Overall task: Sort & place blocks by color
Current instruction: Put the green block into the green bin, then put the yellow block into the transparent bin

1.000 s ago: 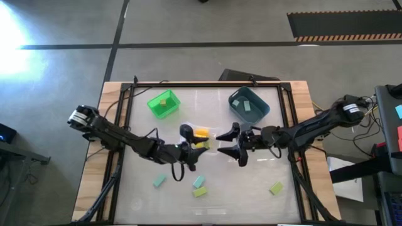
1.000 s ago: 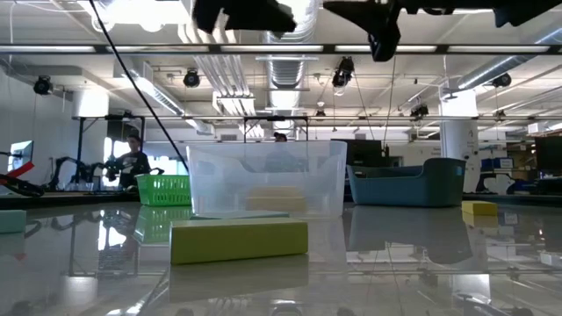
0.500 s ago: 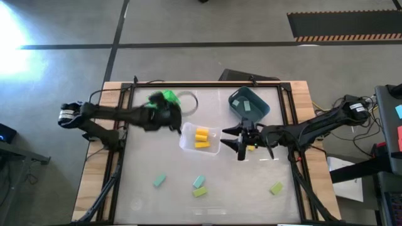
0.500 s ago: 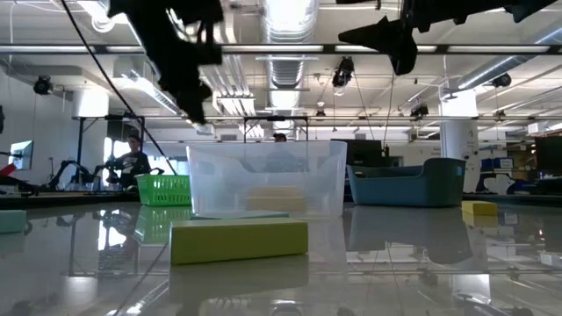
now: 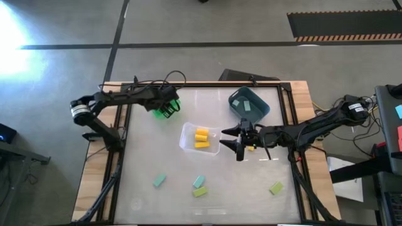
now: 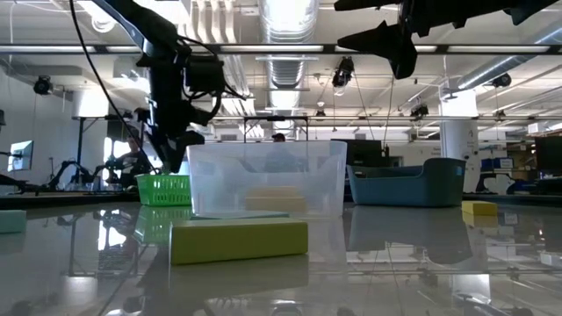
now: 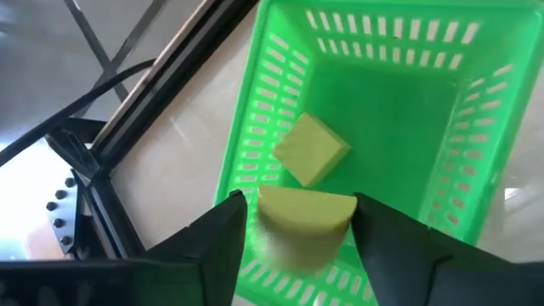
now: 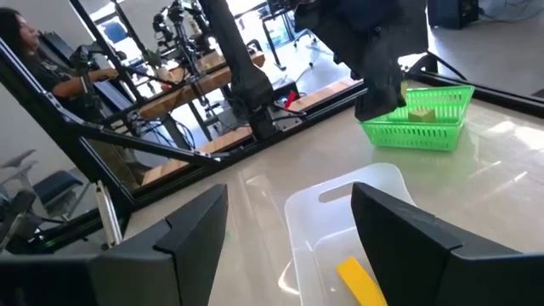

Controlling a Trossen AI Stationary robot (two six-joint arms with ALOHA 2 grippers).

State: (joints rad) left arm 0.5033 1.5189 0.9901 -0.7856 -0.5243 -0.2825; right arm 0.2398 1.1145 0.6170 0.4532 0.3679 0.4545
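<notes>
Hovering now over the green bin (image 7: 476,110), the left gripper (image 7: 299,223) clamps a green block (image 7: 304,214) for dropping; the right gripper (image 5: 237,144) waits open.

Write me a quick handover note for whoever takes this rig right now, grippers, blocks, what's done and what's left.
Left gripper: over the green bin, holding a light green block between its fingers, not released. One light green block already lies inside.
Right gripper: open, empty, hovering beside the clear bin.
Done: three yellow blocks in the clear bin; one pale block in the blue-grey bin.
Left on the table: a yellow block near the right gripper, two teal blocks, and two light green blocks at the near side.
</notes>
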